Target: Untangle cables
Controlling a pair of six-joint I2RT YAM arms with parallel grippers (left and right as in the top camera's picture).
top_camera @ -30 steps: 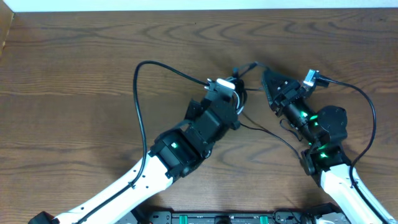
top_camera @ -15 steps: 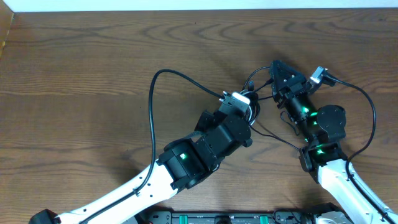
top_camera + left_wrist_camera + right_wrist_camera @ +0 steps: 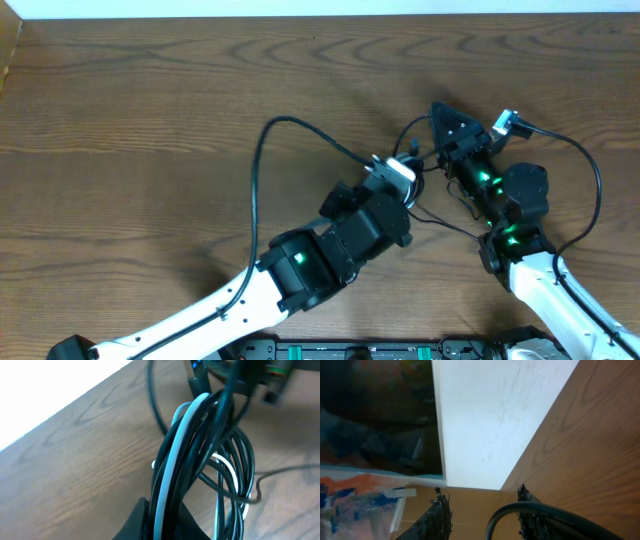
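Note:
The cables, a bundle of black cords and one white cord, stand up out of my left gripper, which is shut on them. Overhead, that gripper holds the bundle at the table's middle right. One thin black strand trails over the wood toward the right arm. My right gripper is just to the right of the bundle, with its fingers apart. In the right wrist view a black cable arcs through the gap of that gripper, close to the right finger.
Thick black arm wires loop over the table on the left and on the right. The table's far edge meets a white wall. Brown wood lies all around both arms.
My left gripper has carried the bundle to the right and nearer, closer to the right gripper. The right gripper has shifted slightly farther back and its jaws stay apart.

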